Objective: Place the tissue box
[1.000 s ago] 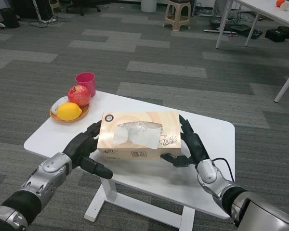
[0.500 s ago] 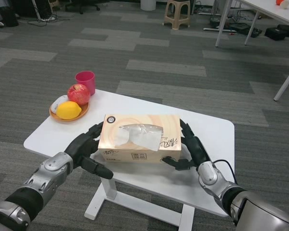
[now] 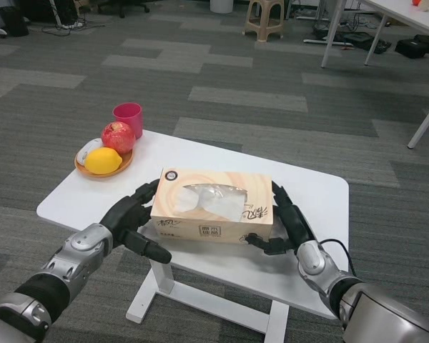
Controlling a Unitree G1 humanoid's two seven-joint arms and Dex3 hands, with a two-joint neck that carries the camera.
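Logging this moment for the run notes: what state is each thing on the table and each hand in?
tissue box: upright on the table, tissue showing in its slot, held from both ends
left hand: pressed on the box's left end
right hand: pressed on its right end
plate: holds apple and lemon
pink cup: upright

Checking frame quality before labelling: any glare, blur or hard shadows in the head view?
Head view: even, soft room light, no blown glare. The wood-print cardboard tissue box and white table are sharp. A faint soft shadow lies under the box's near edge. The black left hand and black right hand read dark, finger detail low. The far floor is slightly softer, with no motion blur.
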